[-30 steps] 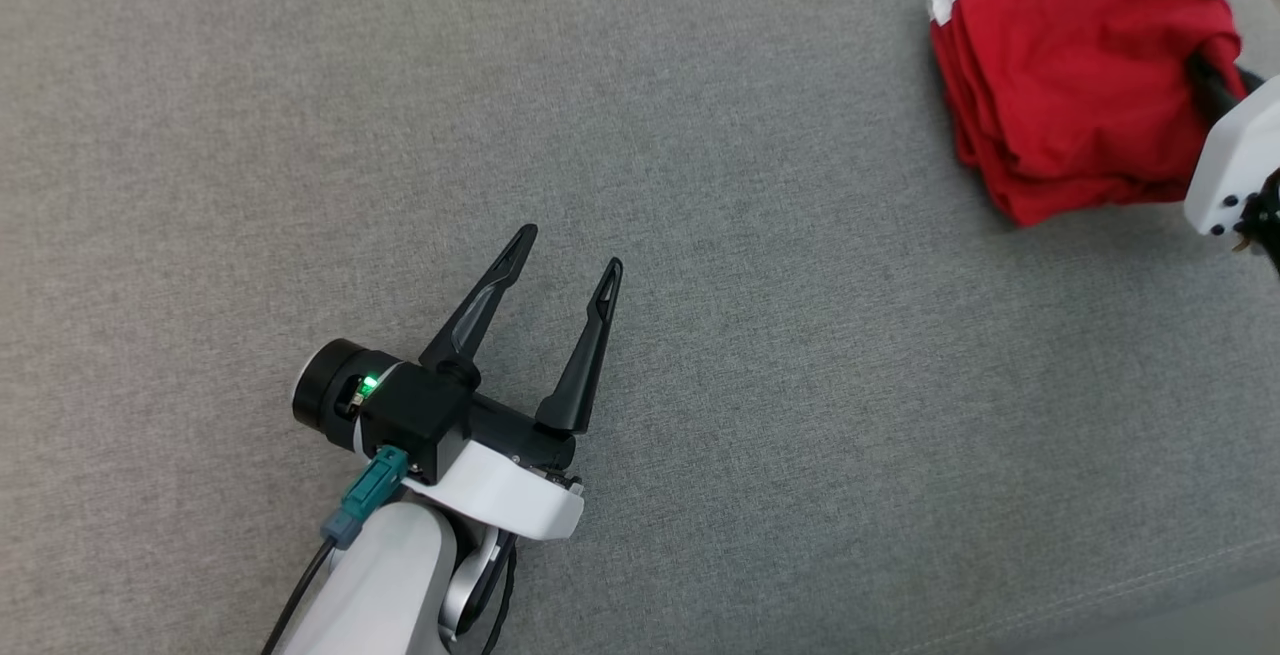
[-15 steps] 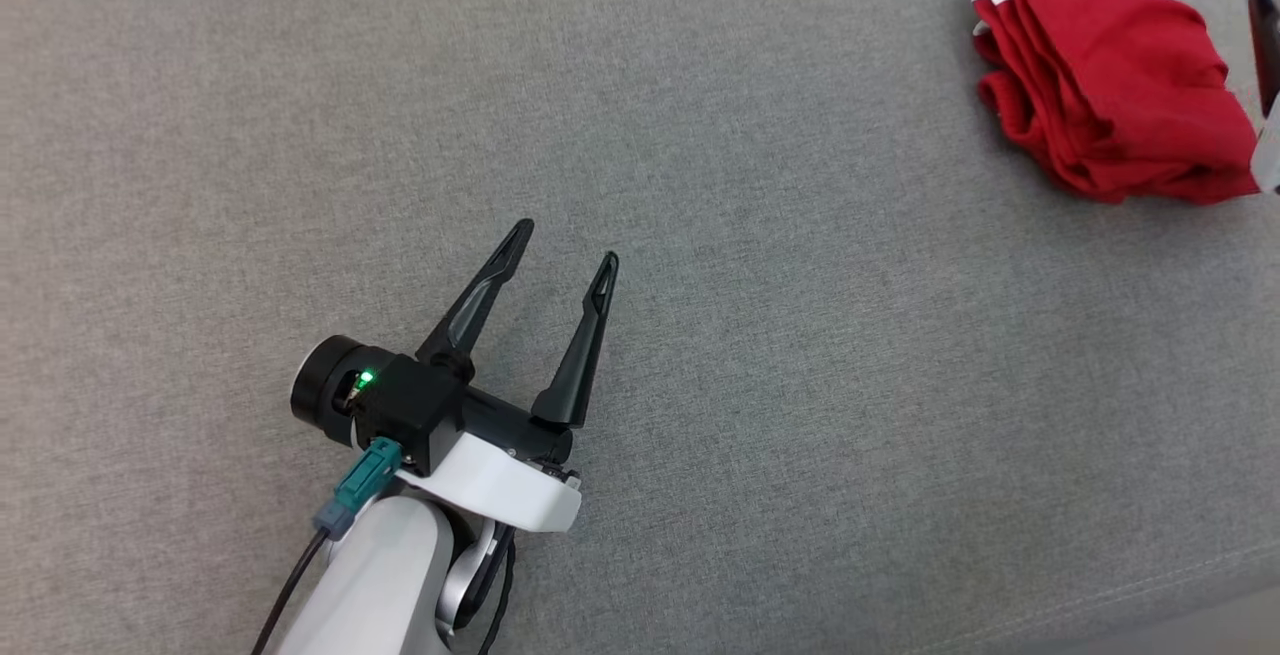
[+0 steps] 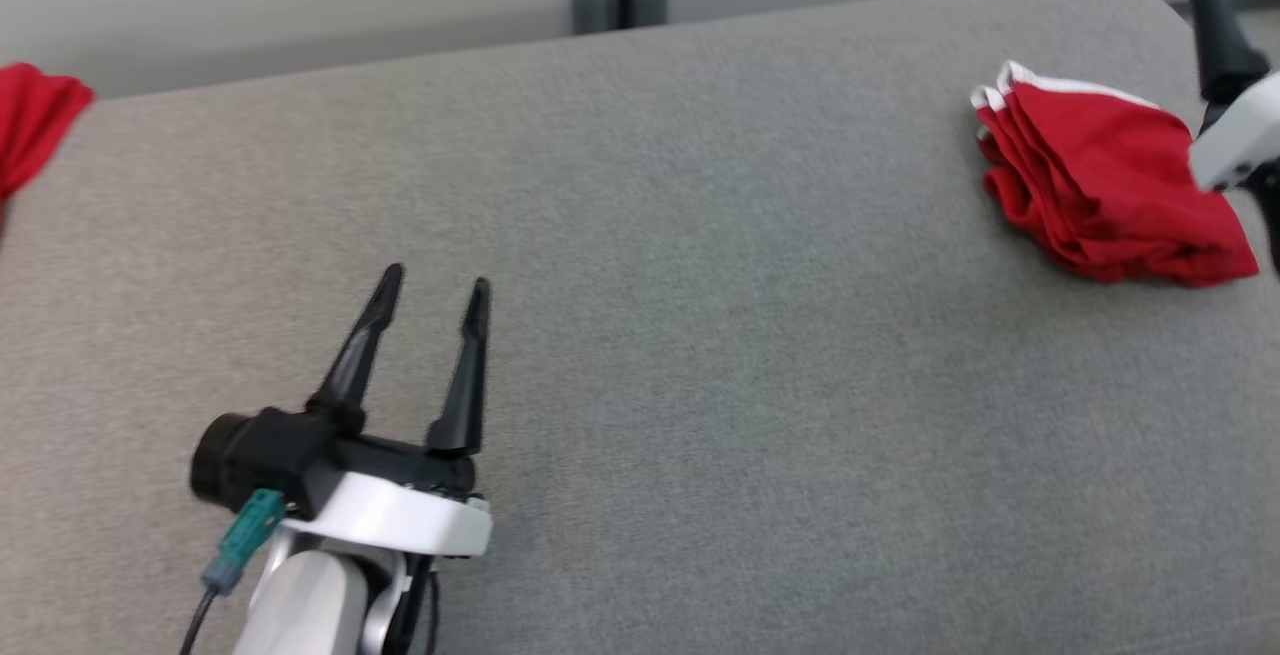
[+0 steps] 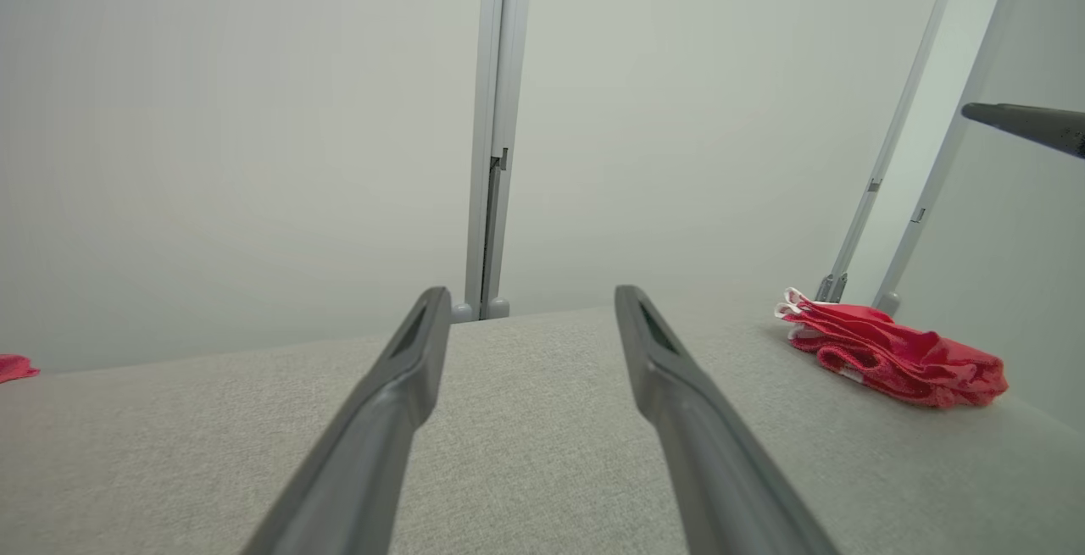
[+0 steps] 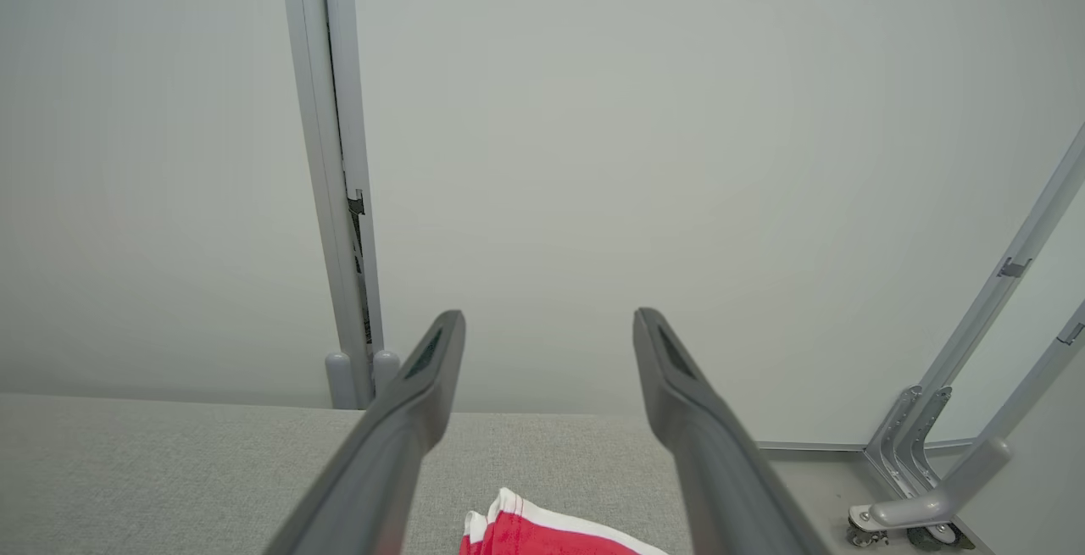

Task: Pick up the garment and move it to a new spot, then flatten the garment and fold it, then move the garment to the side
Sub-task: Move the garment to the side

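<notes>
We log folded red white-trimmed garment (image 3: 1100, 195) at 2 o'clock on grey fabric bench (image 3: 700, 355); left claw (image 3: 435, 282), right claw (image 5: 549, 319) spread wide, empty.

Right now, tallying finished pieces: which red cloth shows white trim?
The folded garment at the right end; the red cloth at the far left edge looks plain red.
</notes>
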Tool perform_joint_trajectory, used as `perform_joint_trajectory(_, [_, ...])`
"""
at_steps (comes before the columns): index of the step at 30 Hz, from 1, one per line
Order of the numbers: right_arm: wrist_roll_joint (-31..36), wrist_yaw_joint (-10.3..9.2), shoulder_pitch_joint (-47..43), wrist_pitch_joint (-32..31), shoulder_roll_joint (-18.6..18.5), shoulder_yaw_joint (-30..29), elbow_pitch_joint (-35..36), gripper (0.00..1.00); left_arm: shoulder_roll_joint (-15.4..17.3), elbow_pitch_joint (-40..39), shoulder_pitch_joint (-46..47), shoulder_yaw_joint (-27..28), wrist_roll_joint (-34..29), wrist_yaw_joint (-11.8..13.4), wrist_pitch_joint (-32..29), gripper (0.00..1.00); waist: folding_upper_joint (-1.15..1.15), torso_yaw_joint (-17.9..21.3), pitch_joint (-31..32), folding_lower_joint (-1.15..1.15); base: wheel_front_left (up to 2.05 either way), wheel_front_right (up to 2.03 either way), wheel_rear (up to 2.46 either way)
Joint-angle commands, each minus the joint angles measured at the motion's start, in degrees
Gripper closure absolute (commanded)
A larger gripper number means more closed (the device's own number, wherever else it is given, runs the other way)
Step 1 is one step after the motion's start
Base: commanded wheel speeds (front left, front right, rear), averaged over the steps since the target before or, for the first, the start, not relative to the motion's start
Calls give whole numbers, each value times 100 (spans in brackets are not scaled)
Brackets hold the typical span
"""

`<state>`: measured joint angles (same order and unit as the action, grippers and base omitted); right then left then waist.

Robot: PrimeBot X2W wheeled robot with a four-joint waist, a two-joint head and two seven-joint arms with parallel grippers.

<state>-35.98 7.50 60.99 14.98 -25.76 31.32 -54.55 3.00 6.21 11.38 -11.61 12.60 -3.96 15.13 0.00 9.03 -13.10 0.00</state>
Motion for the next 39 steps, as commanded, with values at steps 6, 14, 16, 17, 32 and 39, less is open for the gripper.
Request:
perform_joint_trajectory(6, [427, -1, -1696, 27, 119, -1056, 1774, 0, 77, -153, -407, 613, -47, -29, 0, 0, 0, -559, 659, 0, 0, 0, 0])
perform_joint_trajectory(14, [783, 0, -3380, 26, 530, -1779, 3159, 0, 42, -100, -767, 971, -56, 91, 0, 0, 0, -778, 976, 0, 0, 0, 0])
perform_joint_trajectory(16, [818, 0, -3574, 27, 588, -1845, 3295, 0, 39, -85, -800, 1010, -42, 106, 1, 0, 0, -790, 1000, 0, 0, 0, 0])
perform_joint_trajectory(17, [838, 0, -3757, 26, 646, -1924, 3400, 0, 34, -75, -833, 1037, -26, 110, 0, 0, 0, -799, 1021, 0, 0, 0, 0])
perform_joint_trajectory(32, [1412, 0, -5441, 27, 1380, -2642, 4213, 0, 0, 76, -1419, 969, 243, 363, 1, 0, 0, -731, 1246, 0, 0, 0, 0])
perform_joint_trajectory(39, [1579, 0, -5460, 27, 1506, -2723, 4369, 0, 1, 43, -1348, 863, 254, 415, 0, 0, 0, -767, 1213, 0, 0, 0, 0])
